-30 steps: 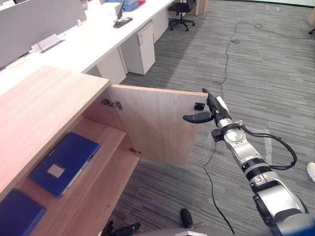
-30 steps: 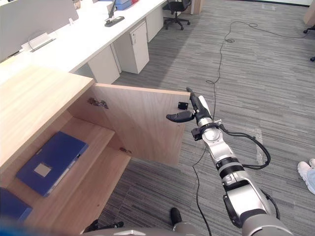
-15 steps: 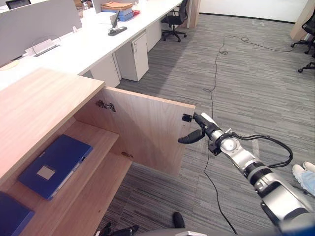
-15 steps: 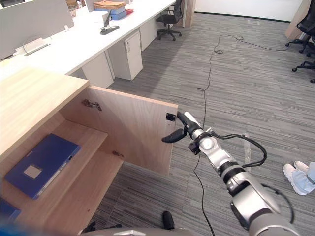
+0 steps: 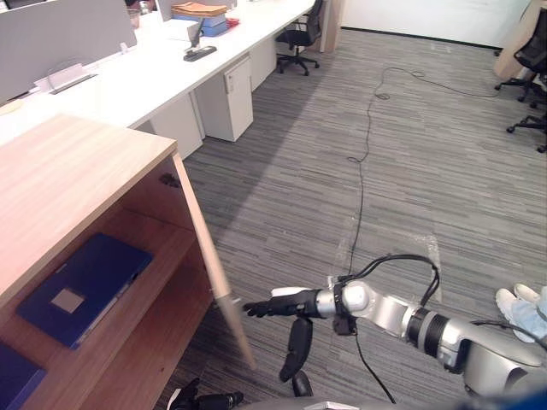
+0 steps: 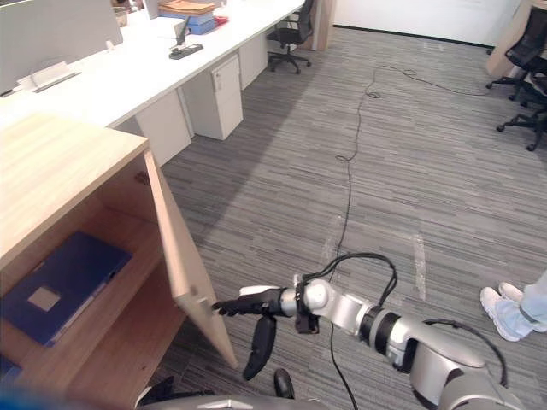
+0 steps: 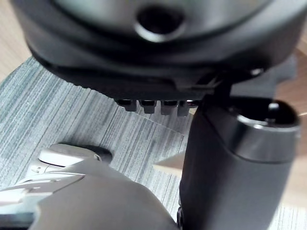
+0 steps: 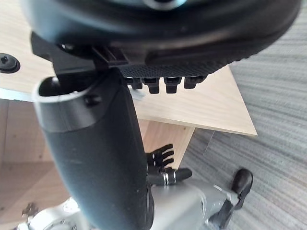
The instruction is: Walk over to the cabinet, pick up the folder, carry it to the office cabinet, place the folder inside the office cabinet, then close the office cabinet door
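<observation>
Left eye view: the office cabinet (image 5: 68, 162) stands at the left with its door (image 6: 184, 265) partly open, so that the door presents almost edge-on. The folder (image 5: 81, 286) (blue, with a pale label) lies flat on the upper shelf (image 5: 167, 249) inside the cabinet, well apart from both hands; the corner of a second blue folder (image 5: 13, 376) shows on the shelf nearer the robot. The right hand (image 5: 295, 301) is extended low toward the door with its fingers straight and holding nothing; the fingertips (image 5: 249, 309) are at the door's outer face by its handle, and the thumb (image 5: 295, 346) hangs downward. The left hand (image 5: 209, 399) shows low at the bottom edge, below the cabinet. A long white counter (image 5: 128, 77) runs behind the cabinet, with an office chair (image 5: 299, 38) at its far end. Right eye view: same arrangement; a person's white shoes (image 6: 500, 309) stand on the carpet at the right edge. Left wrist view: the left hand's dark bulk and thumb show over grey carpet, with nothing between them. Right wrist view: the right hand's thumb crosses in front of the door's wooden face, which carries a black knob (image 8: 8, 63); beyond the door's edge the left hand shows with its fingers loosely extended and empty.
</observation>
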Robot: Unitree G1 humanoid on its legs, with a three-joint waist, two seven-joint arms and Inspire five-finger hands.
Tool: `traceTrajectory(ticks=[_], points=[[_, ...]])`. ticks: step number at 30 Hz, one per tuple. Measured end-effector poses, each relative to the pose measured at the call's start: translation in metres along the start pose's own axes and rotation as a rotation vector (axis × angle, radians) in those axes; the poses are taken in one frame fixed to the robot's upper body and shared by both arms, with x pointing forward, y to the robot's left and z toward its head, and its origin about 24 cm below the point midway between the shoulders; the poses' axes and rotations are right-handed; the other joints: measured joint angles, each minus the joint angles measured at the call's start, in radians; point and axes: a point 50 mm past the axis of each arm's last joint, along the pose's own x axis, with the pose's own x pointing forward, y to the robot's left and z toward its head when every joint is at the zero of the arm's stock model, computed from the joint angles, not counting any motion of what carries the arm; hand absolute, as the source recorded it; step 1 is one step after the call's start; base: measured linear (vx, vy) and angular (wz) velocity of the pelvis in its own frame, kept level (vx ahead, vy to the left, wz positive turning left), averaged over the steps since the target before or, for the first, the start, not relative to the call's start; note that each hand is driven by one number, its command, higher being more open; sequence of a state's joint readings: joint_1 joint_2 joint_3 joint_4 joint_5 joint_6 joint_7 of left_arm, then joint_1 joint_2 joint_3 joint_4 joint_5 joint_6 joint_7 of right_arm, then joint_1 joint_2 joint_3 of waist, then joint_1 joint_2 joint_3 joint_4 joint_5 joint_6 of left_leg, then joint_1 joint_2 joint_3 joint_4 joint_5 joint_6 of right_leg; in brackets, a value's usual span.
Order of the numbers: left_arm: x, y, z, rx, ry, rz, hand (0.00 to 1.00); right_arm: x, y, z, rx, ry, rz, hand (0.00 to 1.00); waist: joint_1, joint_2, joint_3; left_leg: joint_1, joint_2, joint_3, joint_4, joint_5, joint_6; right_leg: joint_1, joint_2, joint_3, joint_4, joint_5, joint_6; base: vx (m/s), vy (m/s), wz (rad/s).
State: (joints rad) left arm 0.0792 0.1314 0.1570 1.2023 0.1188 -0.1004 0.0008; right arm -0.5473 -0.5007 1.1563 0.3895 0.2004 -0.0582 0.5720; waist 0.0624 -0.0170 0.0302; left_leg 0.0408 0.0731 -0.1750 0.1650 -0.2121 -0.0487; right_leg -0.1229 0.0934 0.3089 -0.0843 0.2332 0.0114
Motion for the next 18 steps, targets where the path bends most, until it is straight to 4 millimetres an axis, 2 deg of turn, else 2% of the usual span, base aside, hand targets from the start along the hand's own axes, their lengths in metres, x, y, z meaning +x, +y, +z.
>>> traceTrajectory(ticks=[4,5,10,14,16,18], points=[[0.001,0.002,0.004,0.054,-0.008,-0.013,1.00,0.006,0.033,-0.028,0.124,0.087,0.129,1.00,0.010,-0.019,-0.010,-0.001,-0.007,-0.003,0.000,0.003,-0.005,0.001,-0.014,-0.002,0.000,0.000,0.004,0.02,0.062,0.02],[0.001,0.003,0.003,0.056,-0.003,-0.015,1.00,0.004,0.037,-0.040,0.188,0.115,0.109,1.00,0.007,-0.019,-0.009,-0.001,-0.010,-0.004,-0.002,0.005,-0.006,0.001,-0.018,-0.002,0.000,-0.001,0.007,0.02,0.041,0.01],[0.001,0.001,0.000,0.041,0.020,-0.020,1.00,0.007,0.057,-0.069,0.322,0.190,0.026,1.00,0.009,-0.007,-0.002,0.011,-0.012,-0.053,-0.006,0.012,-0.009,0.030,-0.028,-0.050,-0.001,-0.019,0.012,0.02,0.022,0.29],[0.001,-0.002,0.001,-0.008,0.018,-0.016,1.00,0.026,0.079,-0.088,0.500,0.250,-0.112,1.00,0.019,0.011,0.010,-0.004,-0.014,-0.145,-0.017,0.030,-0.019,0.049,-0.046,-0.142,-0.001,-0.040,0.004,0.00,-0.012,0.72],[0.002,-0.007,0.003,-0.033,0.019,-0.015,1.00,0.031,0.090,-0.104,0.616,0.339,-0.223,1.00,0.022,0.035,0.026,-0.014,-0.024,-0.229,-0.016,0.044,-0.023,0.073,-0.062,-0.224,0.000,-0.059,0.000,-0.02,-0.037,1.19],[0.002,-0.011,0.008,-0.042,0.005,-0.014,1.00,0.028,0.105,-0.120,0.731,0.433,-0.307,1.00,0.039,0.058,0.040,-0.026,-0.036,-0.308,-0.007,0.054,-0.029,0.099,-0.077,-0.299,0.001,-0.077,0.000,-0.03,-0.042,1.37]])
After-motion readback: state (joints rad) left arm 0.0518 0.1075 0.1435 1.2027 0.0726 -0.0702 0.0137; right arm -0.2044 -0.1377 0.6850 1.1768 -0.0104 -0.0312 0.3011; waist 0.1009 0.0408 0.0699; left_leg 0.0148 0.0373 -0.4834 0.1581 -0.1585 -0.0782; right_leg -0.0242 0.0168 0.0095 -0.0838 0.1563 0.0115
